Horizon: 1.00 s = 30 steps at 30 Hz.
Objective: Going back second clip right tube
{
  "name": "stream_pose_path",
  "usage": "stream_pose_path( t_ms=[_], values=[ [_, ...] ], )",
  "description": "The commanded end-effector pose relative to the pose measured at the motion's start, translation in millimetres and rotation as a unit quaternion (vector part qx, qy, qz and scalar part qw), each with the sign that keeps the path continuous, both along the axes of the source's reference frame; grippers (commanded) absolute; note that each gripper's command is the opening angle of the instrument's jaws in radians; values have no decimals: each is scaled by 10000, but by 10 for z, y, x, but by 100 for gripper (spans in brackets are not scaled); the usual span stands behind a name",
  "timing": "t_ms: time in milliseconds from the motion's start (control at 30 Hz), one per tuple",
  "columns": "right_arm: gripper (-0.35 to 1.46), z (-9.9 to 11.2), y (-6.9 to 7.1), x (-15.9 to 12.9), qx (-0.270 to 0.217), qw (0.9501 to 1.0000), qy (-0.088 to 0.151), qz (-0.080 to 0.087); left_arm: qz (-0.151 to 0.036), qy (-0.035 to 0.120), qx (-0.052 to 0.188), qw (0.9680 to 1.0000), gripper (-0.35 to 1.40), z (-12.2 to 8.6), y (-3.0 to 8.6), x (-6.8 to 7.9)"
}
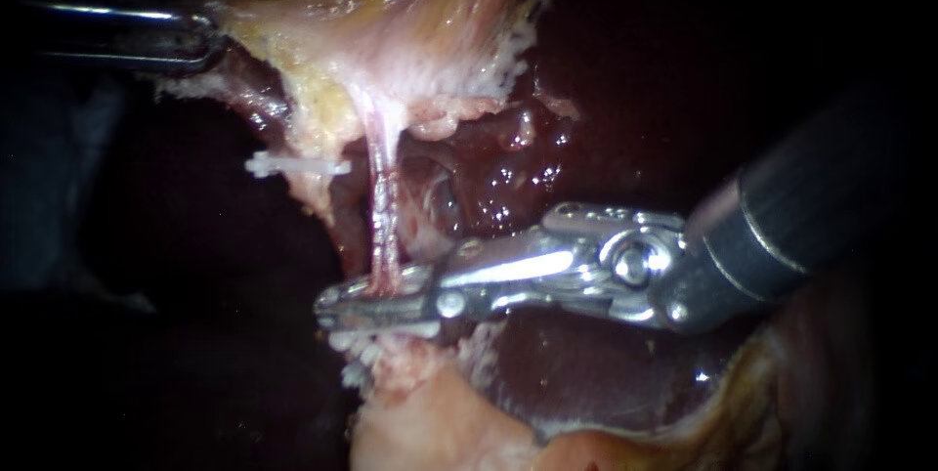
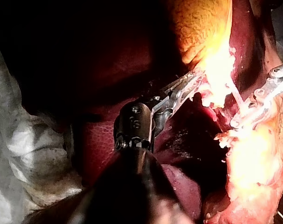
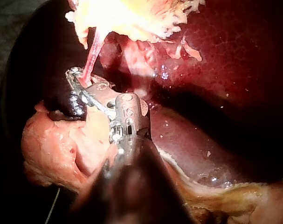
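While the left instrument [image 1: 210,39], a dark slender shaft with a bright streak along it, reaches in level from the far left, its jaws are pressed together on the edge of a pale yellowish sheet of fatty tissue [image 1: 332,51]. From this sheet a thin pink tube [image 1: 383,207] runs straight toward the near side, stretched tight. The right instrument [image 1: 328,307] comes in from the right on a thick dark shaft slanting toward the near left; its silver wrist is bent so the long silver jaws lie almost level, pointing left across the tube's near end. Those jaws stand nearly together and pinch the tube between them, only a thin dark slit showing at the tips. A white beaded strip [image 1: 386,337] lies along the near edge of the lower jaw; whether it is a clip or fat I cannot tell. Left of the tube, well apart from these jaws, a small white ridged clip [image 1: 293,166] sticks out sideways from the tissue edge. Wet dark red liver [image 1: 528,173] lies right of the tube
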State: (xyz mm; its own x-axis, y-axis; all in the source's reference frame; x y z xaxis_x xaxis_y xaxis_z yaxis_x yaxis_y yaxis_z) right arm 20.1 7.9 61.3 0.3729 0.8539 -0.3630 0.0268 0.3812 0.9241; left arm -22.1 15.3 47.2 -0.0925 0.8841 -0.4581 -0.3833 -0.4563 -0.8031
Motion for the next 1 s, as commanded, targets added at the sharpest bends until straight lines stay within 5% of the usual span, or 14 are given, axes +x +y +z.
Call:
stream_pose_path(
  t_ms=[33,67,233,500,667,1000],
  values=[
    [-35,1,0,0,-3,10000,-1,-4,-1,1,0,10000,-35,0,0,0],
    [-35,1,0,0,-5,10000,-10,-16,-1,1,0,10000,-35,0,0,0],
    [38,4,-2,3,56,9998,169,92,-1,1,0,10000,-35,0,0,0],
    [45,17,0,2,-658,9970,321,250,0,1,0,10000,-35,0,0,0],
    [50,31,11,-7,-1822,9830,125,186,-1,1,-1,10000,-35,1,0,0],
    [50,18,12,-78,-3044,9521,286,-22,2,0,-2,10000,-35,1,-1,1]
  ],
)
